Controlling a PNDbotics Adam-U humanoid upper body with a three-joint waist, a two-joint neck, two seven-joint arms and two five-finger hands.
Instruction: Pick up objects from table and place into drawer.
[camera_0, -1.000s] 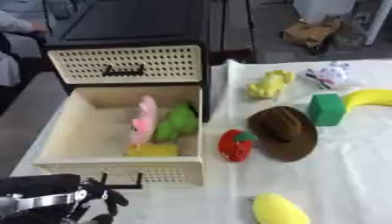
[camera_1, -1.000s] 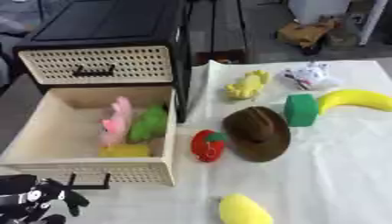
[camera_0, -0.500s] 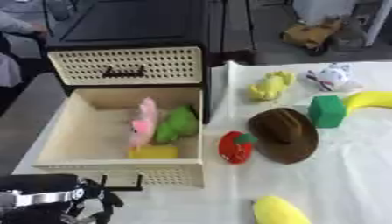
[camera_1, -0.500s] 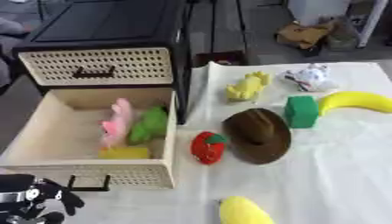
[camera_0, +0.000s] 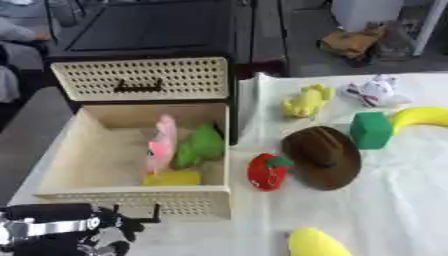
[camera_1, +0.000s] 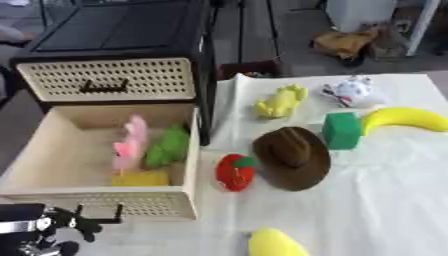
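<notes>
White-clothed table (camera_0: 385, 200), dark floor (camera_0: 297, 25) beyond

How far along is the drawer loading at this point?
Partly done. The open drawer already holds a pink toy, a green toy and a yellow block. Nothing is in hand: the left hand sits at the lower left corner. The red fruit, brown hat, green cube and banana remain on the table.

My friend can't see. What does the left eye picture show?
An open cream drawer holds pink, green and yellow toys. Beside it on a white table lie a red apple, brown hat, green block and banana.
</notes>
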